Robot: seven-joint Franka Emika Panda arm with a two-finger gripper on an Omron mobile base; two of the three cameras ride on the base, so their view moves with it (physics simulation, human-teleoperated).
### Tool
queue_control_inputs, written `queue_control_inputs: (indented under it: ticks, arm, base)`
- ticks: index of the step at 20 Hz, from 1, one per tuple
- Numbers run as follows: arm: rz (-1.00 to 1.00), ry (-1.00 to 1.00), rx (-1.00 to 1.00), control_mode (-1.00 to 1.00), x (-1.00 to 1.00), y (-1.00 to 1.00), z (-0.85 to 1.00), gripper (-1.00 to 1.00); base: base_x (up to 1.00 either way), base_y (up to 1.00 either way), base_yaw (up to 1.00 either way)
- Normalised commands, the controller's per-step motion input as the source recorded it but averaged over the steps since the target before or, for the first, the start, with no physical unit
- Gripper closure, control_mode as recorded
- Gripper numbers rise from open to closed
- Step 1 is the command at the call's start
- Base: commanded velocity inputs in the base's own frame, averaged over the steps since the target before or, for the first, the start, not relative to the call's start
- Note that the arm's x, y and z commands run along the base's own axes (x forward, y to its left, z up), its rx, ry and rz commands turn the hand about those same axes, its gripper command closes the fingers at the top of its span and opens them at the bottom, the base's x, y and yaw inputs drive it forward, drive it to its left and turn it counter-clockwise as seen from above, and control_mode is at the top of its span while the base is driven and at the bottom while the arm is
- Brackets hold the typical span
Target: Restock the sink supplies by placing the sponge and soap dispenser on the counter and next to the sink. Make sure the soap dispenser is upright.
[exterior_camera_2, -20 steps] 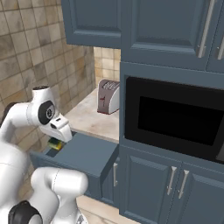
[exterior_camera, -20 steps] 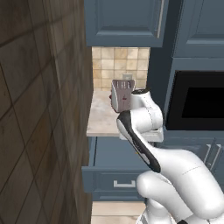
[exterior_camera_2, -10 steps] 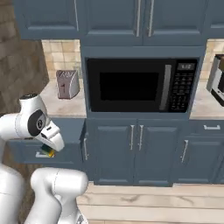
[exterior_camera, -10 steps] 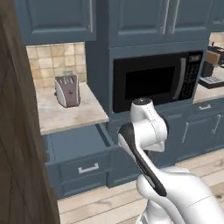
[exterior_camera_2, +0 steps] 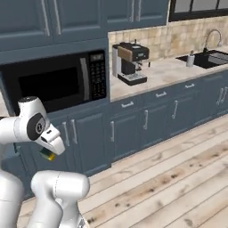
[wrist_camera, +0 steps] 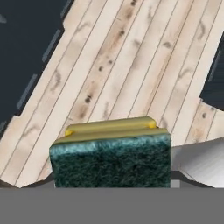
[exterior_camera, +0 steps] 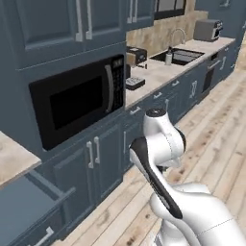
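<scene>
Currently we carry the sponge (wrist_camera: 111,153) clamped in the gripper (exterior_camera_2: 47,154) | arm folded, hand low over wooden floor (wrist_camera: 131,65) | sink (exterior_camera_2: 211,58) far right on counter (exterior_camera_2: 164,73).

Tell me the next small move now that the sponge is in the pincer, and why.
Probably keep driving the base toward the sink without opening the pincer. The sponge sits gripped in the pincer, with wooden floor under it rather than counter, and the sink with its faucet lies far down the counter, past the coffee machine. A bottle that looks like the soap dispenser already stands upright beside the basin.
</scene>
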Motion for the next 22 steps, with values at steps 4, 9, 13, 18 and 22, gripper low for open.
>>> queue_control_inputs:
  ticks: [4,9,13,18,22]
  arm:
    - [0.0,0.0,0.0,1.0,0.0,0.0,0.0,1.0]
    - [0.0,0.0,0.0,1.0,0.0,0.0,0.0,1.0]
    - [0.0,0.0,0.0,1.0,0.0,0.0,0.0,1.0]
    - [0.0,0.0,0.0,1.0,0.0,0.0,0.0,1.0]
    - [0.0,0.0,0.0,1.0,0.0,0.0,0.0,1.0]
  base:
    - [0.9,-0.19,-0.72]
    - [1.0,-0.16,-0.53]
    - [1.0,-0.09,-0.32]
    - [1.0,0.0,-0.19]
    - [1.0,0.0,-0.13]
